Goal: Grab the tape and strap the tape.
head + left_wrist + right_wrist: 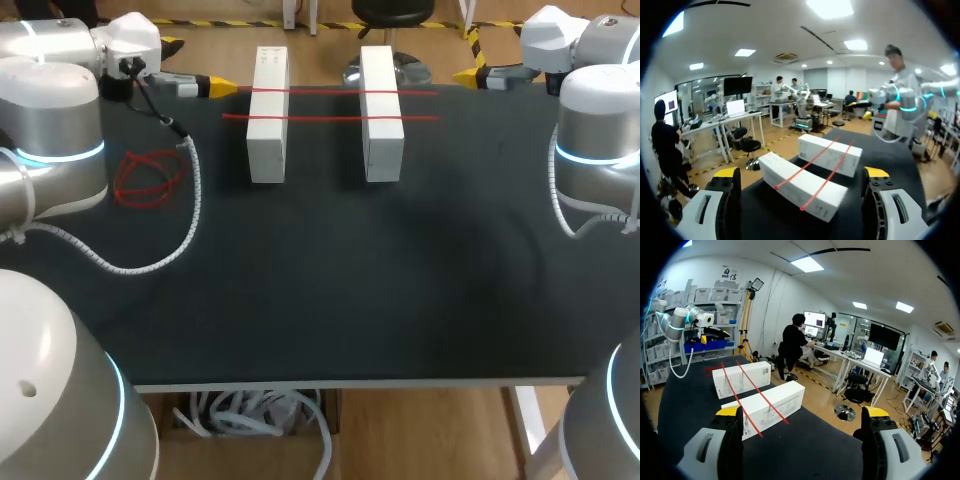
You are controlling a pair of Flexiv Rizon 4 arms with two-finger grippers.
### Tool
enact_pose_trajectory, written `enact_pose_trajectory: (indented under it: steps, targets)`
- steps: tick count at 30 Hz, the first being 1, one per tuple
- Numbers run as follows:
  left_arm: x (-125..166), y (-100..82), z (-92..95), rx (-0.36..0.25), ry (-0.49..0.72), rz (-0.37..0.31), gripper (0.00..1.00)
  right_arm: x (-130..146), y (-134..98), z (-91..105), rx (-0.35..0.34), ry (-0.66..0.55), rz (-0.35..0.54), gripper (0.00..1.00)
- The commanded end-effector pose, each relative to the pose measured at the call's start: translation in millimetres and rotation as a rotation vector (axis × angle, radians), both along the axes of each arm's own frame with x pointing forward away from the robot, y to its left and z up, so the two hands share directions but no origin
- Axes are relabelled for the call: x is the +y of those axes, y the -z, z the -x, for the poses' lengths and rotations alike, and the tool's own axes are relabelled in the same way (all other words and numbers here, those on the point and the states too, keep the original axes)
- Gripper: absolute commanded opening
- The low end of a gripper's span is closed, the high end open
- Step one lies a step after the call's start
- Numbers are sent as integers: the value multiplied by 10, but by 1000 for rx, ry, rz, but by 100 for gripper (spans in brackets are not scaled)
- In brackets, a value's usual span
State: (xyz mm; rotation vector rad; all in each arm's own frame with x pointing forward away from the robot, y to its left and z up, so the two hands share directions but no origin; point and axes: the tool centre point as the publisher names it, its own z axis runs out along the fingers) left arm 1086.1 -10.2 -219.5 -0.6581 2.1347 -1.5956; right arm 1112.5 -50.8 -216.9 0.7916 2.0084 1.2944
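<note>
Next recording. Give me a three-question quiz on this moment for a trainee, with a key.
1. How many red tape strips lie across the two white boxes?
2. True or false: the left claw is shut on a strip.
3. The loose red tape bundle lies: (A) near the left arm; (B) between the boxes; (C) near the right arm.
Key: 1. Two. 2. False: it is open and holds nothing. 3. A.

The tabletop (330,290) looks matt black and cloth-like. On it, two white boxes (268,115) (381,112) appear to be smooth cardboard, and the red tape (325,92) across them looks thin and plasticky.
</note>
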Motion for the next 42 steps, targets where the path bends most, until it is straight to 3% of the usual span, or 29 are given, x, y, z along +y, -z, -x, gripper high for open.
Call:
enact_pose_trajectory:
  steps: [1,3,9,12,20,22,25,27,32,34,35,36,38,42]
  targets:
    - [79,168,-14,-92,452,-76,100,1,4,-3,0,0,0,100]
    - [74,237,34,-111,512,-117,100,1,4,-3,0,0,0,100]
    - [-15,389,98,-47,491,-151,100,1,4,-3,0,0,0,100]
    - [-99,442,106,72,459,-59,100,1,4,-3,0,0,0,100]
    - [-206,620,51,214,398,0,100,1,4,-3,0,0,0,100]
    - [-206,654,26,203,383,-12,100,1,4,-3,0,0,0,100]
    - [-214,696,21,187,392,-17,87,1,4,-3,0,0,0,100]
    - [-229,713,29,165,413,-10,47,1,4,-3,0,0,0,100]
    - [-284,745,45,108,455,-4,48,1,4,-3,0,0,0,100]
    - [-300,750,38,99,472,4,77,1,4,-3,0,0,0,100]
    - [-301,750,39,91,485,1,45,1,4,-3,0,0,0,100]
    - [-306,763,42,78,486,-16,43,1,4,-3,0,0,0,100]
    - [-315,778,38,77,490,-12,55,1,4,-3,0,0,0,100]
    - [-345,793,15,59,489,-12,57,1,4,-3,0,0,0,100]
